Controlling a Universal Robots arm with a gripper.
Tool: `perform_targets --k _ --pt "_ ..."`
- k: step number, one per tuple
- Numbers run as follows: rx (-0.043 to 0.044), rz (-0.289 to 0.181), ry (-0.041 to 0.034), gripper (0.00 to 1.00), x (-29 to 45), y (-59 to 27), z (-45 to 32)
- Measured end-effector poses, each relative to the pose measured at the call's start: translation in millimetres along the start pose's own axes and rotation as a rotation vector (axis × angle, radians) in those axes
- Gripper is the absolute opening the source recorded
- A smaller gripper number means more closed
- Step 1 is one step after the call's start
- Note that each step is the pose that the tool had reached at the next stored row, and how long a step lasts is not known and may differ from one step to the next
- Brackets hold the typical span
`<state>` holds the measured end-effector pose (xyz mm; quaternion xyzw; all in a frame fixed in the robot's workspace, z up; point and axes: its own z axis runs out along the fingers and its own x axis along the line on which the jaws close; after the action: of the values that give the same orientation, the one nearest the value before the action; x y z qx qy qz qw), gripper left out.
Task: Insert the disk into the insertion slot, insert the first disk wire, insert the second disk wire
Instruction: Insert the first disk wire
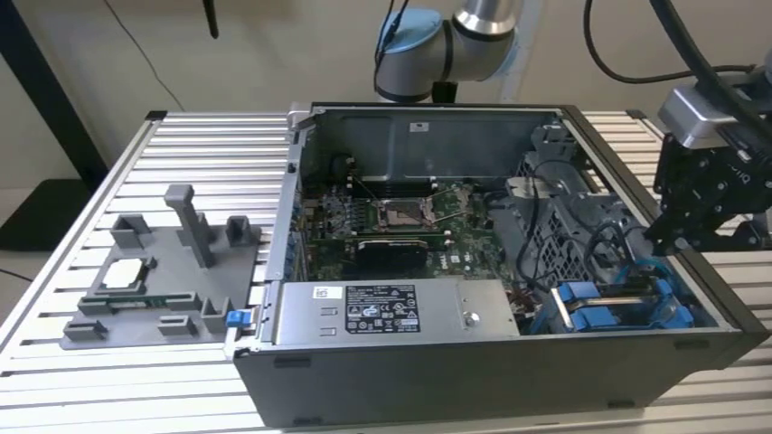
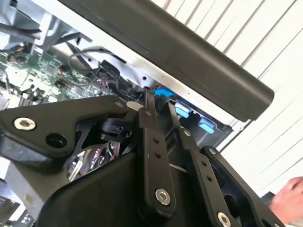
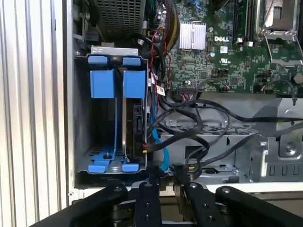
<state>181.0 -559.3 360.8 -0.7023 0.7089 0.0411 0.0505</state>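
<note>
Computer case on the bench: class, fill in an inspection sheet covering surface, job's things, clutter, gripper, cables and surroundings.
surface: slatted metal table carrying the open computer case.
job's things: disk stands in its blue frame in the drive cage.
clutter: grey parts tray with a processor, at the exterior view's left.
gripper: gripper hangs over the case wall beside the cage.
cables: black wires and a blue wire reach the disk; seating cannot be told.
surroundings: pale wall; what may be a hand in the second wrist view.
</note>
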Motion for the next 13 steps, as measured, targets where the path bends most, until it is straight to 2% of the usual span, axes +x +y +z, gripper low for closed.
perform_targets --k 2,4,5,9,11,13 --pt "-0.0001 0.001 -0.0072 1.00 0.2 0.0 1.4" --pt "-0.0003 0.003 -0.0104 1.00 0.4 0.0 2.6" --pt "-0.0003 0.004 -0.0122 0.00 0.4 0.0 2.9" --pt "-0.0004 0.005 -0.0329 0.00 0.6 0.0 3.9" --pt "-0.0004 0.006 -0.0384 0.00 0.5 0.0 3.8" --pt "-0.0009 0.006 -0.0417 0.00 0.0 0.0 -0.2"
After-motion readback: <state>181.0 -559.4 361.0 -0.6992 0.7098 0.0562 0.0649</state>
